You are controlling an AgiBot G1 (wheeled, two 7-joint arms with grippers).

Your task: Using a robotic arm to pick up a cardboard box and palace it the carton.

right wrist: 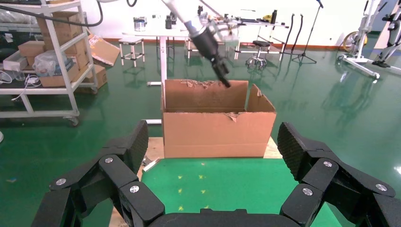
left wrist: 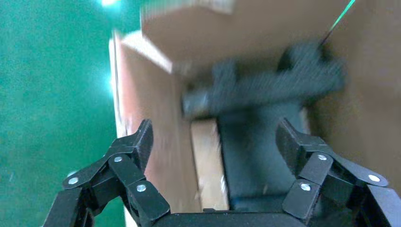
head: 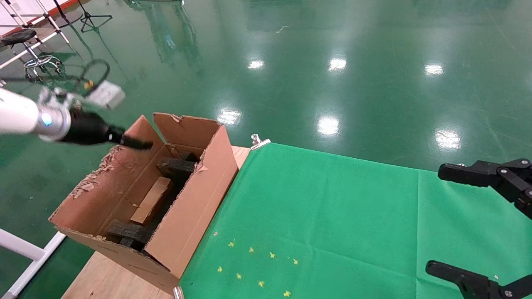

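Above the carton [head: 183, 199] your left hand [left wrist: 215, 142] hovers spread (empty); cardboard box [head: 151, 200] lies inside; right hand [right wrist: 213, 146] spread.

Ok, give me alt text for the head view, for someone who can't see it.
A small brown cardboard box lies inside a large open corrugated carton, between dark grey foam blocks. The white left arm's black hand hovers empty above the carton's far flap. The black right hand sits open over the green cloth.
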